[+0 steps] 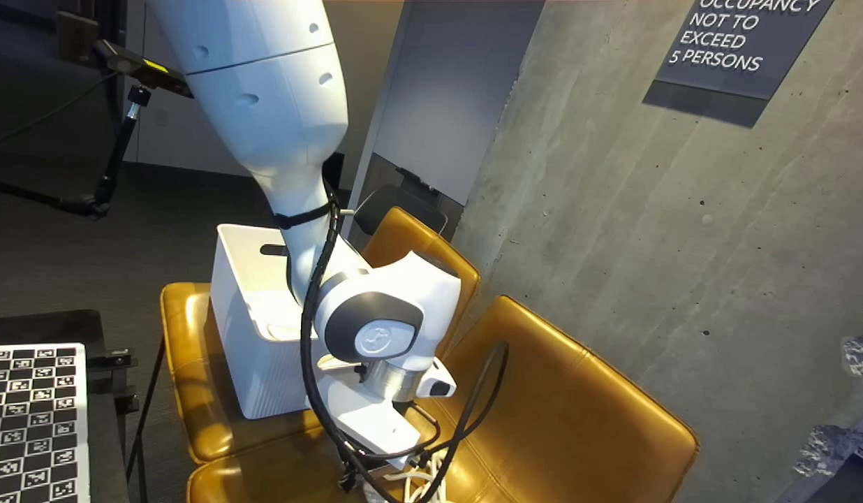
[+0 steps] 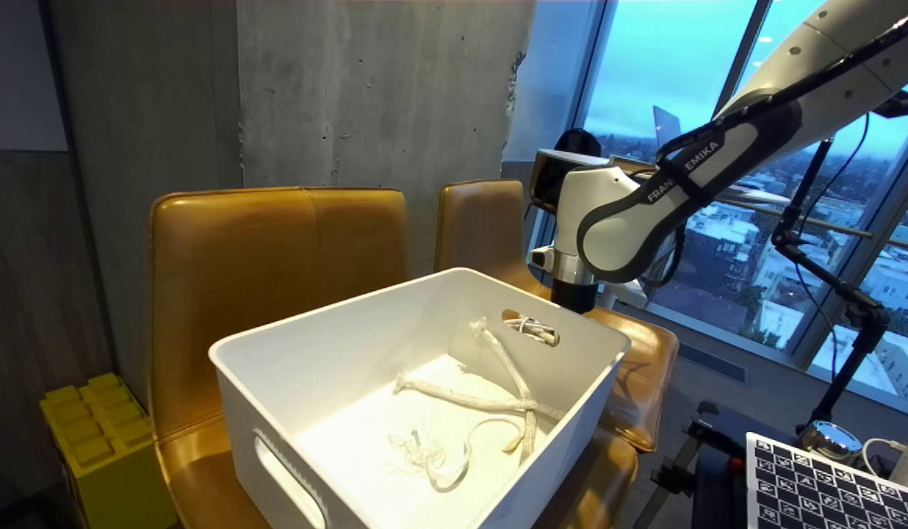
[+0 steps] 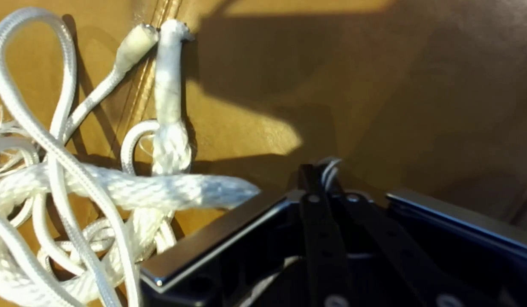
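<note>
The tool (image 3: 323, 178) was clenched on a thin white strand (image 3: 330, 171); the braided rope (image 3: 161, 190) nearby looked light, soft and limp, best pinched across its width.

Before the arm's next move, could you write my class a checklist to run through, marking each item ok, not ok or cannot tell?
1. Fingers closed: ok, together at the tips.
2. Something caught: ok, a thin white strand shows between the tips.
3. Strand free of the rope pile: cannot tell, only a short piece shows.
4. Space beside the fingers uncluttered: not ok, a thick white rope reaches up to them in the wrist view.
5. White bin upright and open: ok, ropes lie inside it.
</note>
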You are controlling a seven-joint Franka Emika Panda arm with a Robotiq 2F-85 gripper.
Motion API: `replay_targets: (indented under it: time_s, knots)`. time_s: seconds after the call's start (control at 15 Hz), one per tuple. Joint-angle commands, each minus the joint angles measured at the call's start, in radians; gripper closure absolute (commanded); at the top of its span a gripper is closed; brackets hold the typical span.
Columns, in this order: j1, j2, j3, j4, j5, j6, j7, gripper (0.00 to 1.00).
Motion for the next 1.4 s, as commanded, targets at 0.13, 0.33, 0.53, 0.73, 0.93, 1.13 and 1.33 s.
replay_targets:
  time_s: [0.13,0.33,0.53,0.73,0.93,1.13,1.33]
  knots:
    - [0.016,-0.122,0.013,-0.033,-0.037,-0.037,0.031,0.99]
    - [0.025,-0.225,0.02,-0.036,-0.036,-0.067,0.02,0.99]
    - [0.033,-0.345,0.037,-0.024,-0.017,-0.11,0.006,0.99]
    - [0.05,-0.472,0.064,-0.021,0.003,-0.148,-0.01,0.99]
    - [0.099,-0.587,0.09,-0.017,-0.004,-0.186,0.007,0.99]
    - [0.17,-0.685,0.125,-0.012,-0.019,-0.227,0.033,0.99]
    - [0.25,-0.766,0.175,-0.013,-0.037,-0.268,0.084,0.99]
